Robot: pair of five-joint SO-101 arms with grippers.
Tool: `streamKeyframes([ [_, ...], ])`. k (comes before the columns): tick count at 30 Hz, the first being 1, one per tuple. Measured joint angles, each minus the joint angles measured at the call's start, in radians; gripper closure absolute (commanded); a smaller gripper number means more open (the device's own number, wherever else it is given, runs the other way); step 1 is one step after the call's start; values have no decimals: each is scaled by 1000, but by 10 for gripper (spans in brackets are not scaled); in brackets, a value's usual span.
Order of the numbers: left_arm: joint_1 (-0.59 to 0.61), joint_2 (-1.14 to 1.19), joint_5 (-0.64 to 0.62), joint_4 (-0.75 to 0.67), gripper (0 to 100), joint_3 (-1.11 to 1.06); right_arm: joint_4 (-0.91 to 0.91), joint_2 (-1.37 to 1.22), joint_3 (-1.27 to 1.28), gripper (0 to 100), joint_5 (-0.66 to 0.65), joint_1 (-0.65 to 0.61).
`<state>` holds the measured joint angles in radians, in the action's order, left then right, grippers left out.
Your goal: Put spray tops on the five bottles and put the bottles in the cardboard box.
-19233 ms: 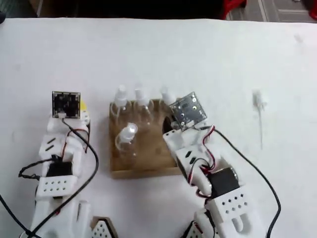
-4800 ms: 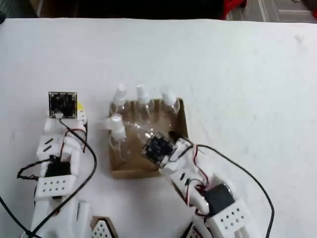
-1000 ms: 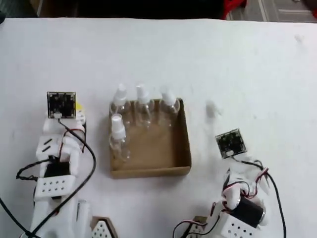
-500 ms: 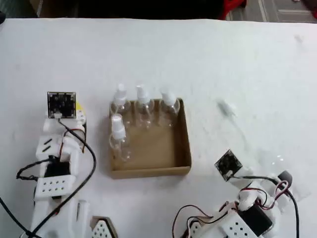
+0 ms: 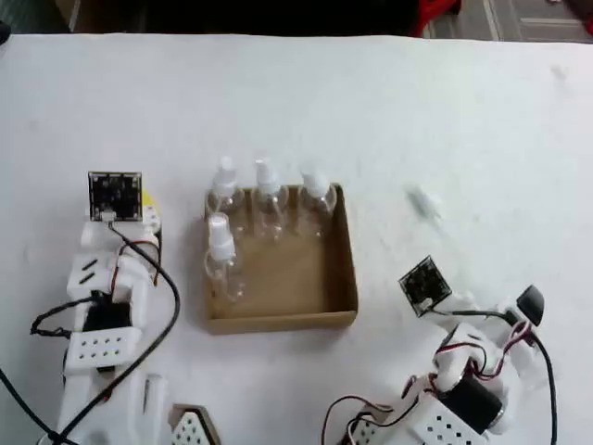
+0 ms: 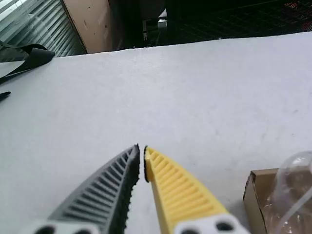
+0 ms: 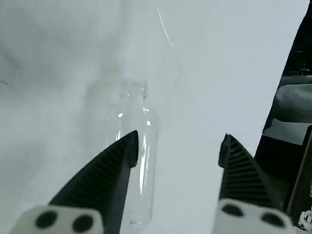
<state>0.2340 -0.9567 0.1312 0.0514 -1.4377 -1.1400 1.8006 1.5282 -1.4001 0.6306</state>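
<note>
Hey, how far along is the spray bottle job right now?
Done: four capped bottles stand in the cardboard box. In hand: nothing gripped; the open right hand hovers over the fifth bottle, lying uncapped on the table. Left: fit the loose spray top, then box that bottle.

White arms (image 5: 102,311) trail black and red cables (image 5: 174,301); left tool (image 6: 142,147) is grey and yellow, right tool (image 7: 179,136) black.

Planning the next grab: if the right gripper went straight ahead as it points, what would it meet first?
Probably the clear bottle lying on the table, just ahead of the open right gripper and nearer one finger; depth is uncertain.
</note>
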Motion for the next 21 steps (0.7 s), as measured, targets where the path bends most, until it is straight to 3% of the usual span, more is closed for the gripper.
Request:
streamKeyframes([
  [5,0,0,0,0,976,0,-126,-12,-120,772,132,-21],
  [12,0,0,0,0,976,0,-408,-100,-557,772,399,-195],
  [15,0,0,0,0,976,0,-445,-296,-747,772,465,-204],
  [21,0,0,0,0,976,0,-551,-875,-1102,772,454,-198],
])
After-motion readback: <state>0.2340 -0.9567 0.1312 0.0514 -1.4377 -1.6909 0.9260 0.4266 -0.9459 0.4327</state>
